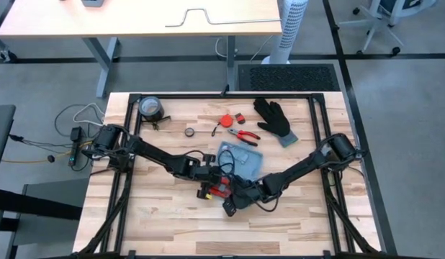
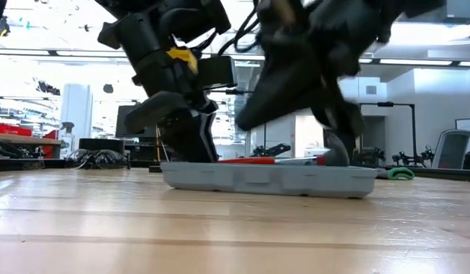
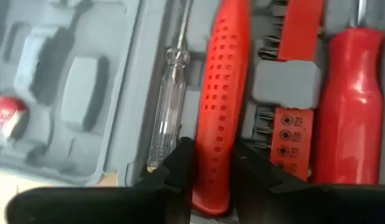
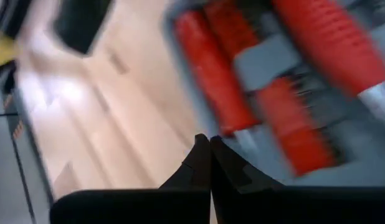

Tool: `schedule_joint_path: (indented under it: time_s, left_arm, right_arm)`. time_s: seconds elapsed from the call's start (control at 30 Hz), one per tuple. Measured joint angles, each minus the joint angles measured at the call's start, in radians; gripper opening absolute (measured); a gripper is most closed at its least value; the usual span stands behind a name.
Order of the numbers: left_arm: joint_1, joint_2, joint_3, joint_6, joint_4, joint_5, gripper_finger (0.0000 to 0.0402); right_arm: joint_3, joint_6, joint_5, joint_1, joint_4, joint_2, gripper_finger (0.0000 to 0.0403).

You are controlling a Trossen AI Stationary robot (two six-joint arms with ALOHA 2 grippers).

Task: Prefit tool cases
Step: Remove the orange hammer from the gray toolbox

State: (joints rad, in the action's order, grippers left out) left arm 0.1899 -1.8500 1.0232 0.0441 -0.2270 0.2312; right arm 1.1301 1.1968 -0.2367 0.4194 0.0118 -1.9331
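Both arms meet low over the near middle of the bench [image 1: 158, 208]. The left claw [image 3: 212, 163] is pinching the end of a red perforated handle [image 3: 225, 93] that lies in a slot of the tool case [image 1: 242, 160]; its two dark fingers [image 3: 180, 168] sit on either side of that handle. Just beside it, a clear-handled screwdriver [image 3: 169, 99] rests in its own groove, and a thick red handle [image 3: 348, 106] fills the slot on the other side of a strip of bits [image 3: 291, 134].

The right claw [image 4: 210, 163] is pressed together, fingertips touching with nothing between them, hovering at the case's edge over red tool handles [image 4: 211, 74].

From bench level the light-blue case [image 2: 269, 180] lies flat on the wood, opened, both arms coming down into it.

Farther back: red pliers [image 1: 245, 134], a red tape measure [image 1: 226, 120], a small dark ring [image 1: 189, 132], a black glove [image 1: 274, 119], and a roll of tape [image 1: 150, 109] near the far left corner.
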Motion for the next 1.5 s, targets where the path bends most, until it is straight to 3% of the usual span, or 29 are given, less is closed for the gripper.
schedule_joint_path:
  time_s: [0.17, 0.53, 0.63, 0.93, 1.13, 1.3, 1.5]
  left_arm:
    - [-0.002, -0.002, 0.038, -0.01, -0.023, 0.008, 0.0043]
    - [0.001, 0.036, 0.089, 0.002, -0.074, -0.002, 0.0034]
    - [0.001, 0.069, 0.09, 0.01, -0.082, 0.007, 0.0001]
    - [0.0, 0.163, 0.092, 0.016, -0.115, 0.048, 0.0004]
    - [-0.002, 0.132, 0.089, 0.017, -0.097, 0.034, 0.0002]
    - [-0.03, 0.078, 0.087, 0.041, -0.076, -0.115, 0.0006]
    - [-0.11, 0.063, 0.087, -0.007, -0.043, -0.26, 0.008]
  right_arm:
    - [0.003, -0.019, -0.055, 0.012, 0.015, 0.061, 0.0001]
    - [0.004, -0.02, -0.231, 0.054, 0.102, 0.16, 0.0001]
    - [0.004, -0.02, -0.272, 0.054, 0.145, 0.2, 0.0001]
    - [0.006, -0.049, -0.363, 0.053, 0.267, 0.309, 0.0001]
    - [0.006, -0.039, -0.368, 0.05, 0.417, 0.329, 0.0011]
    - [0.005, 0.033, -0.368, 0.05, 0.536, 0.325, 0.0053]
    - [0.006, 0.028, -0.372, 0.05, 0.537, 0.325, 0.0105]
